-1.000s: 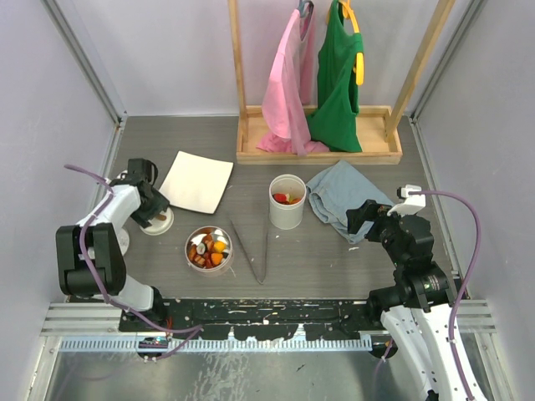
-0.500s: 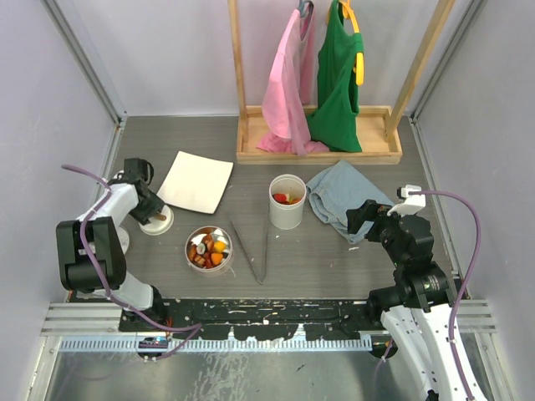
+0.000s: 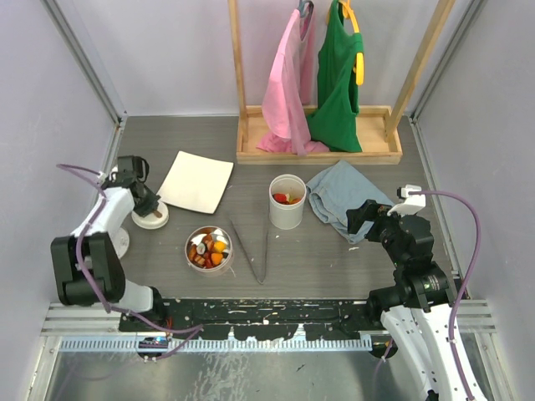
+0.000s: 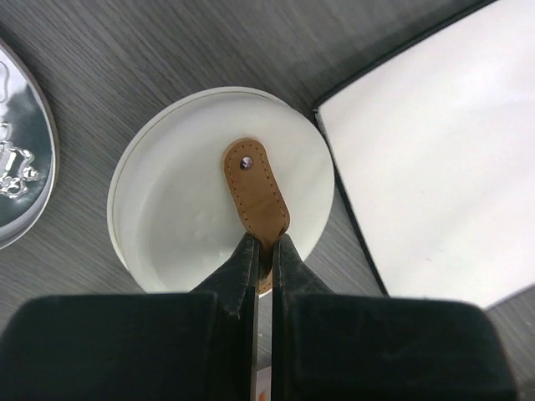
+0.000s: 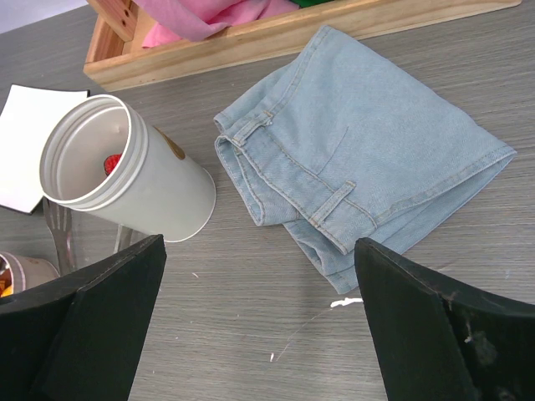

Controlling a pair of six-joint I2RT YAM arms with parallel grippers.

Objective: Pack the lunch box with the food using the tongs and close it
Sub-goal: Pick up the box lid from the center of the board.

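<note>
The left claw [image 4: 263, 244] is closed on the brown tab [image 4: 255, 190] of a round white lid [image 4: 171, 209] held just above the table [image 3: 334, 259]. The right claw [image 3: 360, 219] hangs wide open near folded jeans [image 5: 368, 142]. Food [image 3: 209, 248] sits in a metal bowl [image 3: 190, 240]. The tongs [image 3: 245, 249] lie between it and a white container [image 3: 287, 213].

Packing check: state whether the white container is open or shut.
Open. The white container stands upright, rim uncovered, food visible inside.
</note>
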